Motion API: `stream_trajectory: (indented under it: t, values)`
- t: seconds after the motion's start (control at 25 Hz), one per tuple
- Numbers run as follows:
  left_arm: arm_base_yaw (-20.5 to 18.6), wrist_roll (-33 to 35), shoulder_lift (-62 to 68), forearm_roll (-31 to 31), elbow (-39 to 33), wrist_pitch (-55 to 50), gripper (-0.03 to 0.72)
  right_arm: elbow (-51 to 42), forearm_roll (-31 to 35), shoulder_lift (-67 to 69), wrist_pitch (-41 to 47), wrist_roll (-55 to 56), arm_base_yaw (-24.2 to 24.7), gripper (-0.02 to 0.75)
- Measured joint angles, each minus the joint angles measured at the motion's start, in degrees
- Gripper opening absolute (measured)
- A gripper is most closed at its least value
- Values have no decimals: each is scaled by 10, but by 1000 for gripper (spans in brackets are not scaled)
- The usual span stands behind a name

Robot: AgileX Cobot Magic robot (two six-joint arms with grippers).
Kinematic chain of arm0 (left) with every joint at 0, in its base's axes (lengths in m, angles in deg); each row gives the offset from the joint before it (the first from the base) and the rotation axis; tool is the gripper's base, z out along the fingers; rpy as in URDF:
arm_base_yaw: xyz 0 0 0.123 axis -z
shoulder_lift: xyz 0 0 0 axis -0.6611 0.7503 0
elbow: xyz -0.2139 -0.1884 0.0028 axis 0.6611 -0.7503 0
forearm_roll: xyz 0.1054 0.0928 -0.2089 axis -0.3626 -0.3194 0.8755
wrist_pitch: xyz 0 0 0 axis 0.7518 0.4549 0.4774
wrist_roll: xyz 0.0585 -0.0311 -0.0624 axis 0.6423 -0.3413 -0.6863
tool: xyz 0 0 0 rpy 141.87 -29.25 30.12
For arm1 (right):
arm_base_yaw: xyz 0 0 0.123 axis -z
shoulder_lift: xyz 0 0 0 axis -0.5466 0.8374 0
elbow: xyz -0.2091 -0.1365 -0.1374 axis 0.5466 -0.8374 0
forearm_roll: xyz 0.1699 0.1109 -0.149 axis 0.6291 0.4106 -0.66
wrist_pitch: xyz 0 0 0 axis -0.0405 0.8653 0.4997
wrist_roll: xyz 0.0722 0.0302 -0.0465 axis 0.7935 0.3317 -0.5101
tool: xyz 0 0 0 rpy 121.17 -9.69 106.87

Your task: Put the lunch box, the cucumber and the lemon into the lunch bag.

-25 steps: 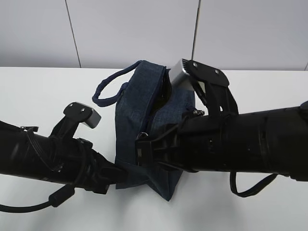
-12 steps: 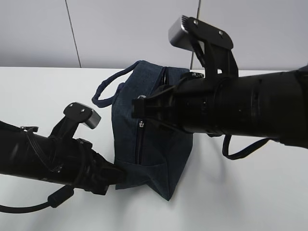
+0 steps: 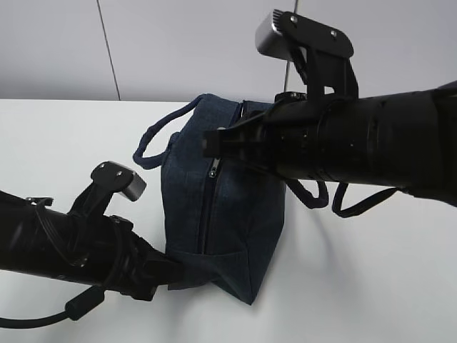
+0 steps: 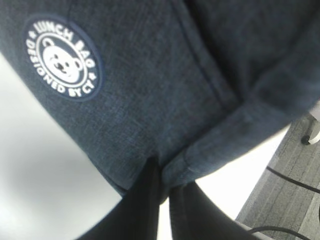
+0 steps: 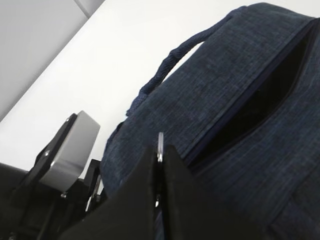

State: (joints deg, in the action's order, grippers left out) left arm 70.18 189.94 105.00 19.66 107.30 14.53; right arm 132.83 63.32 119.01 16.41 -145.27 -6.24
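Pincers (image 4: 162, 185) (image 5: 159, 165) clamp lunch bag (image 3: 228, 214) corner and zipper pull (image 5: 160, 142)

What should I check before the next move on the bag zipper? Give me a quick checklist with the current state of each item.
1. Left hand shut on the lunch bag bottom corner fabric: ok.
2. Right hand shut on the metal zipper pull: ok.
3. Zipper run: closed along the side facing the exterior view, a dark gap open near the top in the right wrist view: not ok.
4. Lunch box, cucumber and lemon inside: cannot tell, none visible.
5. Loop handle clear of the zipper line: ok.
6. Bag stable on the table: cannot tell, it sits tilted between both hands.
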Motion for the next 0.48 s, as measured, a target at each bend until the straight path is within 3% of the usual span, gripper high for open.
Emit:
stream_trajectory:
  t: [0.48]
  values:
    - [22, 0, 0, 2, -9, 4, -8, 53, 0, 46, -1, -24, 9, 0]
